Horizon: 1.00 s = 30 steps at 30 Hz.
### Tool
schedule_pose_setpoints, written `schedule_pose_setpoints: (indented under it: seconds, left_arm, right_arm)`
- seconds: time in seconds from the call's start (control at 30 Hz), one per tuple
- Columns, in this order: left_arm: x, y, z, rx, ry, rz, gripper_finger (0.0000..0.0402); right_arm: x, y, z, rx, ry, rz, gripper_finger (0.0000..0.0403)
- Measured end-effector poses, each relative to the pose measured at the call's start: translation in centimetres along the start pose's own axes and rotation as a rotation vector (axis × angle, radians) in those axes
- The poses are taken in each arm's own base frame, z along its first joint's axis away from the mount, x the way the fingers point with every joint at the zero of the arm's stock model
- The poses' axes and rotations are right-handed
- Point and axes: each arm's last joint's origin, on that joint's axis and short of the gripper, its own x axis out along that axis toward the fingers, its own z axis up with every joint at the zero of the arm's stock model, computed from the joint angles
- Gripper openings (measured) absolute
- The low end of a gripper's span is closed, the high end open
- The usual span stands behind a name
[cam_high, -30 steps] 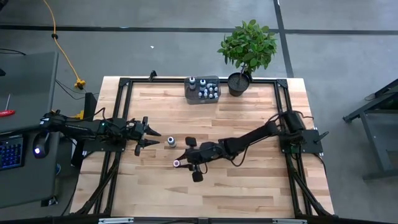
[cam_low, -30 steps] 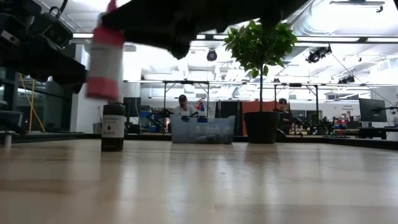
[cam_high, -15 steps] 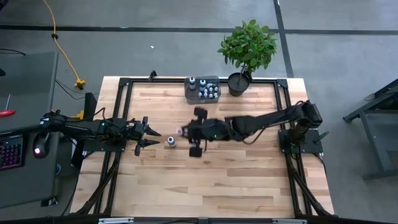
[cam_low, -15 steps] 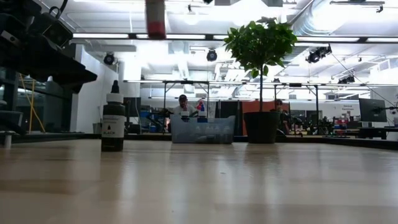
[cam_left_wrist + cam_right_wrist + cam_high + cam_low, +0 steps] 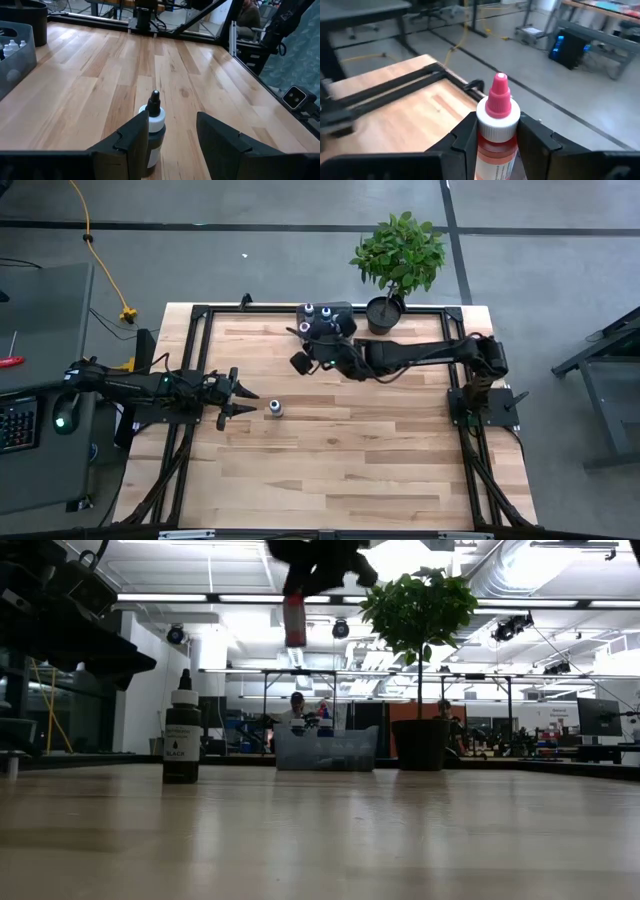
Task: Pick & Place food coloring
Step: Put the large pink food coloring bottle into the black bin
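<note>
While the right gripper (image 5: 495, 145) holds a red food coloring bottle (image 5: 496, 131) with a pink cap in the air just beside the grey tray (image 5: 340, 308), the left gripper (image 5: 172, 132) waits with fingers apart, well away from the tray, just short of a black bottle (image 5: 154, 127) standing on the table (image 5: 330, 460).

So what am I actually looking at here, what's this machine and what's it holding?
It is a robot with two dark arms at a wooden table, filmed from overhead, from table level, and from a camera on each wrist. The right claw is shut on a red bottle with a pink cap, carried in the air near the grey tray of small bottles beside a potted plant. The left claw waits open, low over the table, right by a black bottle standing there.
</note>
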Motion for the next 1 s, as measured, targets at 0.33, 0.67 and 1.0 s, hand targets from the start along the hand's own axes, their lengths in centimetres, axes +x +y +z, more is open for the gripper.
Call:
schedule_pose_setpoints:
  seconds: [0.33,0.67,1.0]
  left_arm:
    - [0.0,0.0,0.0,0.000,0.000,0.000,0.0163]
    - [0.0,0.0,0.0,0.000,0.000,0.000,0.0163]
    - [0.0,0.0,0.0,0.000,0.000,0.000,0.0163]
  right_arm:
    - [5.2,-0.1,-1.6,0.070,0.002,-0.140,0.0104]
    - [11.1,-2.3,-1.4,0.258,0.022,-0.247,0.0104]
    - [14.5,-4.2,-3.8,0.402,0.048,-0.325,0.0104]
